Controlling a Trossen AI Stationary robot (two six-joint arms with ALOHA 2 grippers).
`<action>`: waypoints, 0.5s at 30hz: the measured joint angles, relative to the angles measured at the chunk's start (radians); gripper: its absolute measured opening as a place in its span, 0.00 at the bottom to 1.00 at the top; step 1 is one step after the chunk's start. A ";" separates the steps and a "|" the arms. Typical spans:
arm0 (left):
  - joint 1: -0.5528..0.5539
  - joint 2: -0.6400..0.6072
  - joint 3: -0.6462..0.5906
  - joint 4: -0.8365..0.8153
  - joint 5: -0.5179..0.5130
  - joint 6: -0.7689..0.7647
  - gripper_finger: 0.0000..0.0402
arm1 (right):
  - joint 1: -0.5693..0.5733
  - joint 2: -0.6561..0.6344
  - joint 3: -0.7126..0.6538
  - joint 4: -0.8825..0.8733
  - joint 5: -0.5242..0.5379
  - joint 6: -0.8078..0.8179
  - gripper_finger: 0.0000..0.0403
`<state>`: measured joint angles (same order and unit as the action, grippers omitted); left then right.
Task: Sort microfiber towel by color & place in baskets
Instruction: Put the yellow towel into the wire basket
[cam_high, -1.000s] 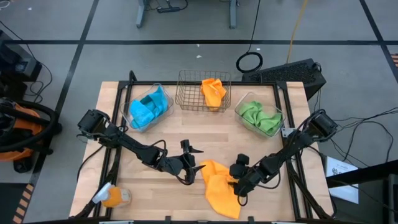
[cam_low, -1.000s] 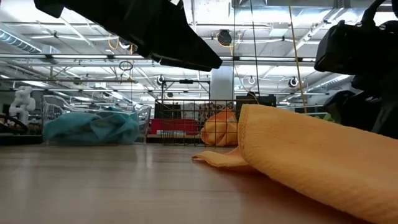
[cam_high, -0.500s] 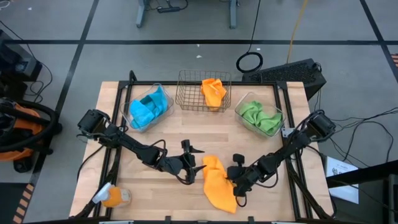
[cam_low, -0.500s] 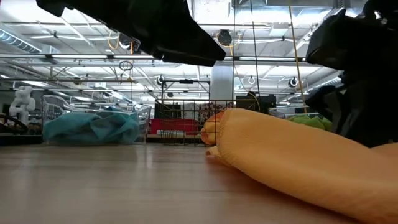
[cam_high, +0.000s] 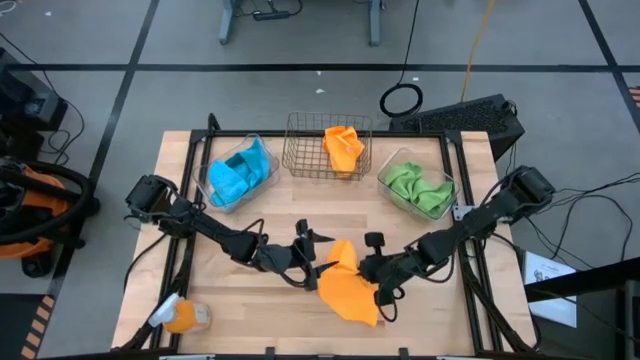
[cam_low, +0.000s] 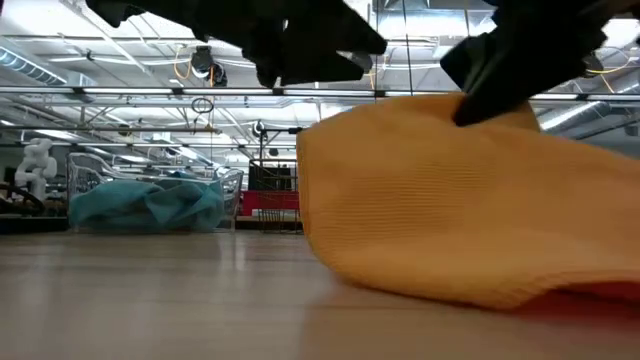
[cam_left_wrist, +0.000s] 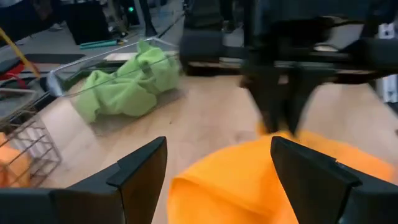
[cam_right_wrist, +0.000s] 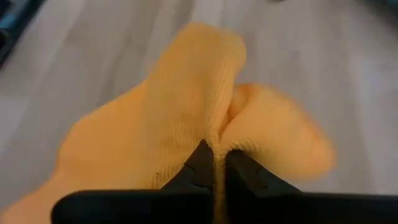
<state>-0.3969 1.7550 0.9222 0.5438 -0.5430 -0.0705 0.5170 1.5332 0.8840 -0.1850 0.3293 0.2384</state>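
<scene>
An orange microfiber towel (cam_high: 347, 288) is bunched up near the middle of the table's front. My right gripper (cam_high: 364, 273) is shut on it from the right. My left gripper (cam_high: 320, 256) stands open just left of the towel, and the towel's edge (cam_left_wrist: 230, 180) shows between its two fingers (cam_left_wrist: 142, 175); I cannot tell whether they touch it. At the back stand a clear bin (cam_high: 214, 160) with blue towels, a copper wire basket (cam_high: 303, 150) with an orange towel (cam_high: 343, 147), and a clear bin (cam_high: 446, 186) with green towels (cam_left_wrist: 127, 87). My right gripper pinches a raised fold (cam_right_wrist: 214, 138) of the orange towel between its two fingers, with cloth bulging on both sides of the pinch. The fingers come slanting down from the table's right. The towel hangs below them in a heap, its lower part (cam_low: 440, 285) on the table.
An orange and white object (cam_high: 183, 318) lies at the near left corner. Bare wood shows between the towel and the three containers at the back. The table's black frame rails (cam_high: 466, 290) run along its left and right sides.
My right gripper has taken hold of the orange towel and has risen, moving toward the table's left and rolling its wrist. The towel, spread flat a second ago, is drawn up into a heap; its right part is lifted and its near part stays on the table.
</scene>
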 joint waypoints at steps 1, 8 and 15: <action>0.000 0.000 0.000 0.009 0.017 -0.001 0.73 | -0.002 -0.007 0.007 -0.016 0.017 -0.017 0.02; 0.003 0.000 0.000 0.048 0.125 0.007 0.73 | -0.015 -0.026 0.114 -0.129 0.068 -0.128 0.02; 0.003 0.000 0.000 0.139 0.174 0.117 0.73 | -0.019 -0.026 0.224 -0.205 0.062 -0.220 0.02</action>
<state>-0.3939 1.7550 0.9222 0.6824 -0.3687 0.0464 0.4980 1.5074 1.1082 -0.3904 0.3912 0.0186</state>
